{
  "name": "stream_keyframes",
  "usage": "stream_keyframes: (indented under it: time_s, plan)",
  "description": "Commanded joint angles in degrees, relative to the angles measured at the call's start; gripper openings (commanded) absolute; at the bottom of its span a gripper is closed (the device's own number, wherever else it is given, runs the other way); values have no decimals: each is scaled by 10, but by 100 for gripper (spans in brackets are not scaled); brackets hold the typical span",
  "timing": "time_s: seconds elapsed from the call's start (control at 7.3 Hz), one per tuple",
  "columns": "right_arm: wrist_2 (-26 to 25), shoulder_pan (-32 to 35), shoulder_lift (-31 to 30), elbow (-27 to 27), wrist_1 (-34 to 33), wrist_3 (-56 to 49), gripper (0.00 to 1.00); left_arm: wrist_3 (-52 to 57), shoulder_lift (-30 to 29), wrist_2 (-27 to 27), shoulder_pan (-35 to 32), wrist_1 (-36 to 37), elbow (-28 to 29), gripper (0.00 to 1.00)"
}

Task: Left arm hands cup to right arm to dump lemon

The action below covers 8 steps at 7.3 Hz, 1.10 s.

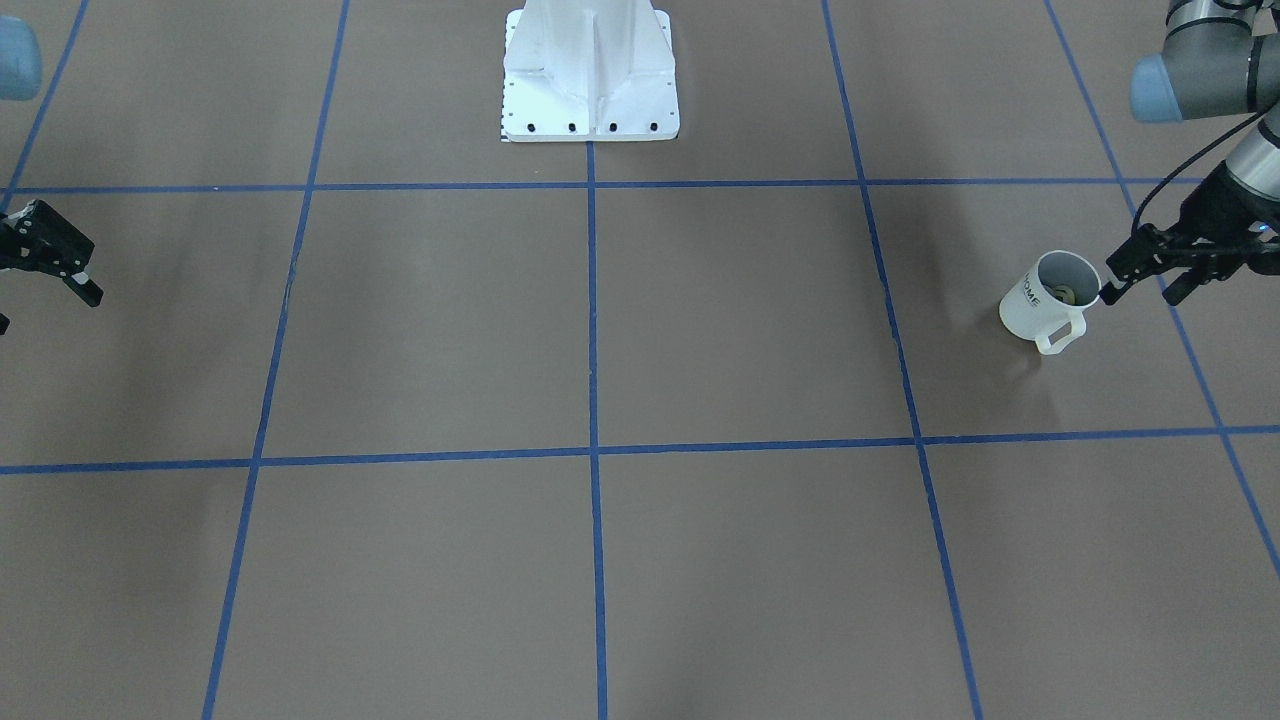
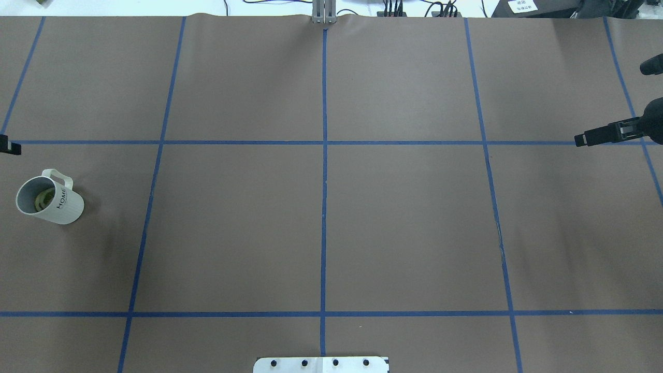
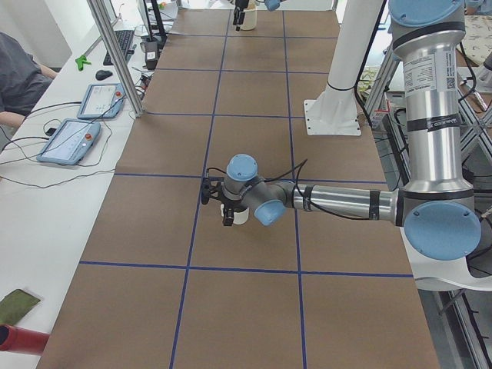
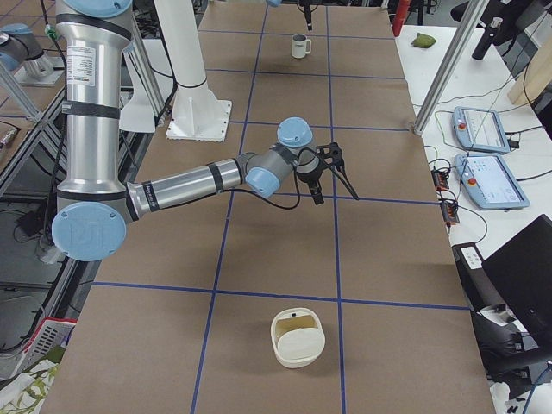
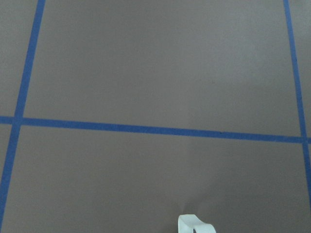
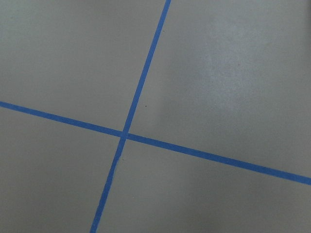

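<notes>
The mug (image 1: 1035, 305) stands upright near the left end of the table (image 1: 700, 330), with the lemon (image 1: 1062, 293) inside. The left gripper (image 1: 1140, 294) hangs just beside the rim, fingers spread, forearm stretched out level. The right gripper (image 1: 46, 310) hovers over the other end, fingers wide.

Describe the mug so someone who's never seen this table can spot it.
Start at the brown table gridded with blue tape, then go to the end by the left gripper. The cup stands there: white, loop handle, "HOME" lettering, a lemon inside.
</notes>
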Motion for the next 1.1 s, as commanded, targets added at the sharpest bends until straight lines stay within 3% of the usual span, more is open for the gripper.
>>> stream_keyframes:
  time_s: [0.0, 0.14, 0.69, 0.96]
  plan:
    - [-1, -1, -1, 0, 1, 0, 100, 12, 60, 8, 14, -38, -23, 88]
    - [-1, -2, -1, 0, 0, 0, 100, 11, 63, 8, 17, -39, -22, 76]
    - [-15, -10, 0, -3, 1, 0, 100, 2, -26, 6, 19, -25, 36, 76]
    - [-19, -14, -1, -3, 1, 0, 100, 6, -19, 4, 20, -30, 37, 70]
